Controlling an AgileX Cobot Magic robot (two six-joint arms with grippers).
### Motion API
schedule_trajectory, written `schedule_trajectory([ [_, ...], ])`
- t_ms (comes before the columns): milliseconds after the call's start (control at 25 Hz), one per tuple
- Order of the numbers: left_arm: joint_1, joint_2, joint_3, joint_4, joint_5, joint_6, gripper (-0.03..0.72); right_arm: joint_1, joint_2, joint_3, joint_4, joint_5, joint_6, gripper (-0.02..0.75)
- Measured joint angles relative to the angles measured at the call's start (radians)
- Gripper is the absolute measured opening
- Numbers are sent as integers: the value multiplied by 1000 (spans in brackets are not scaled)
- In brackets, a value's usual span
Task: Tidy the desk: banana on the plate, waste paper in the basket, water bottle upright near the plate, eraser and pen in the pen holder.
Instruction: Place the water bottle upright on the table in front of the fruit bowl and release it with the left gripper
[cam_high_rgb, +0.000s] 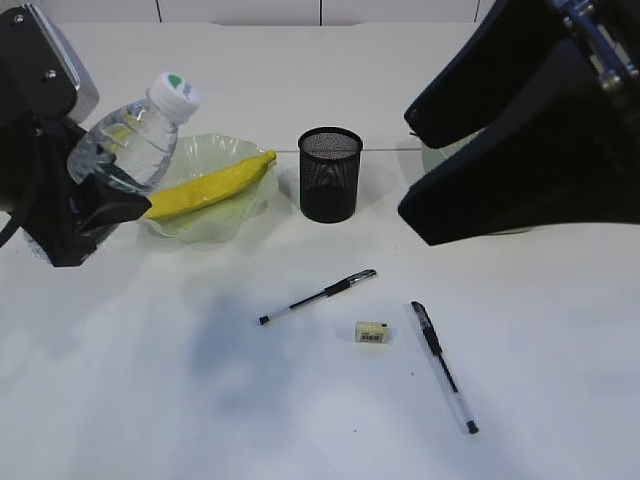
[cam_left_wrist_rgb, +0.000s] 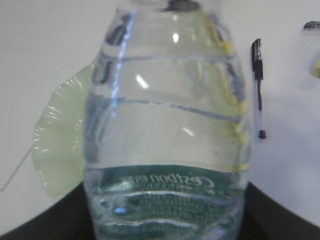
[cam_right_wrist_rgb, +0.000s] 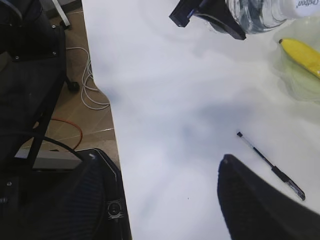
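The water bottle (cam_high_rgb: 135, 138) hangs tilted above the bench's far-left part, cap up and to the right, clamped in the left gripper (cam_high_rgb: 95, 195), whose arm comes in from the left edge. Just beside it, the banana (cam_high_rgb: 212, 185) lies on the plate (cam_high_rgb: 225, 225). The pen holder (cam_high_rgb: 329, 173) stands near the far middle. 2 pens (cam_high_rgb: 318, 296) (cam_high_rgb: 443, 366) and the eraser (cam_high_rgb: 372, 332) lie toward the near edge. The right gripper (cam_high_rgb: 500, 150) hovers over the far-right corner, fingers spread.

The water bottle (cam_left_wrist_rgb: 167, 150) carries a green label reading "Cestbon", seen mirrored through the water; the smaller print beneath it is illegible.
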Motion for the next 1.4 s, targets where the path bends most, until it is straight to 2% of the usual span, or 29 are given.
schedule_trajectory([
  [200,0,20,6,125,-17,0,411,0,0,0,-2,11,2,537],
  [360,0,25,8,174,-42,0,419,0,0,0,-5,27,2,536],
  [560,0,25,8,177,-75,0,419,0,0,0,-5,38,2,536],
  [880,0,25,8,125,-111,0,420,0,0,0,-7,42,8,536],
  [1120,0,25,8,211,-113,0,421,0,0,11,-97,44,51,536],
  [1400,0,37,8,258,-113,0,421,0,0,140,-136,27,73,536],
])
